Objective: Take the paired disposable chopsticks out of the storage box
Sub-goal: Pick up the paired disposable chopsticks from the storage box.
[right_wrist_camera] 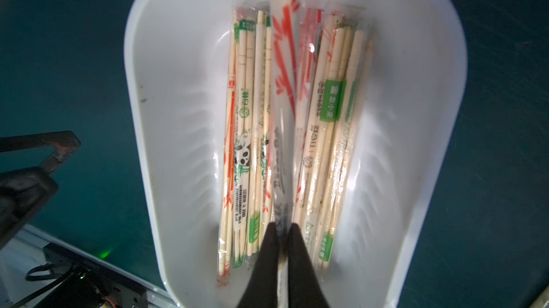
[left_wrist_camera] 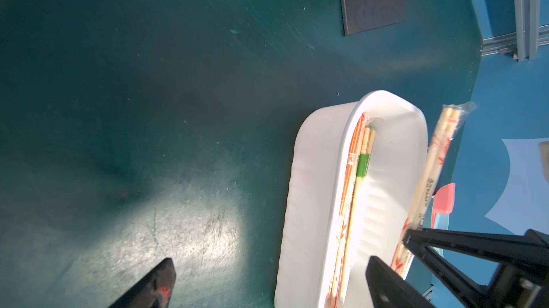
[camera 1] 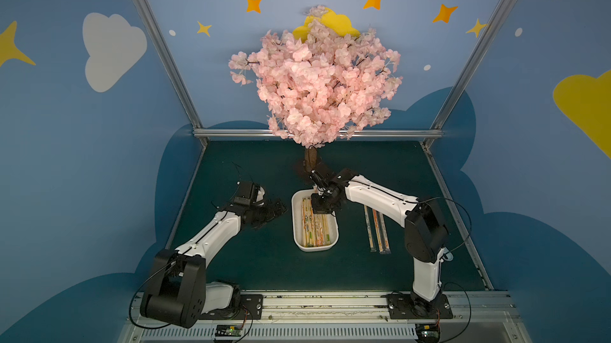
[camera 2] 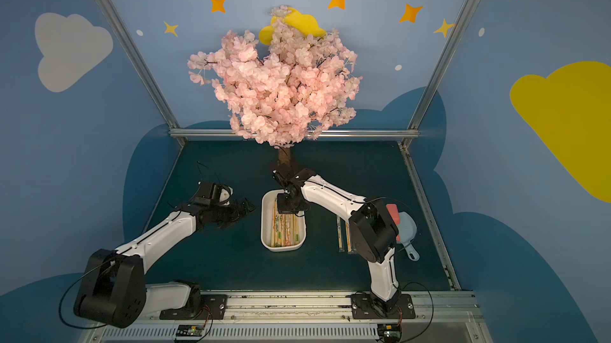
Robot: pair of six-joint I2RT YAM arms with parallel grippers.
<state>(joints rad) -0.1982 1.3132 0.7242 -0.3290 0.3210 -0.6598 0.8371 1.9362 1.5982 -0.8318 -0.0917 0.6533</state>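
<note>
Showed a white storage box [camera 1: 314, 247] mid-mat, its long axis running from 12 to 6 o'clock. Held paired disposable chopsticks [camera 1: 314, 225] packed lengthwise, ends toward 12 and 6. Caught the right gripper [right_wrist_camera: 280, 232] over the box's 12 o'clock end, jaws pressed together on one orange-printed pair [right_wrist_camera: 285, 54], tilted and up above the pile. Found the left gripper [camera 1: 276, 207] spread wide at 9 o'clock of the box, above the green mat [camera 1: 248, 258], touching nothing. Showed three more pairs [camera 1: 377, 229] lying on the mat at 3 o'clock, parallel to the box. Offered open mat at 6 o'clock, with a tree base [camera 1: 312, 159] close by at 12.
</note>
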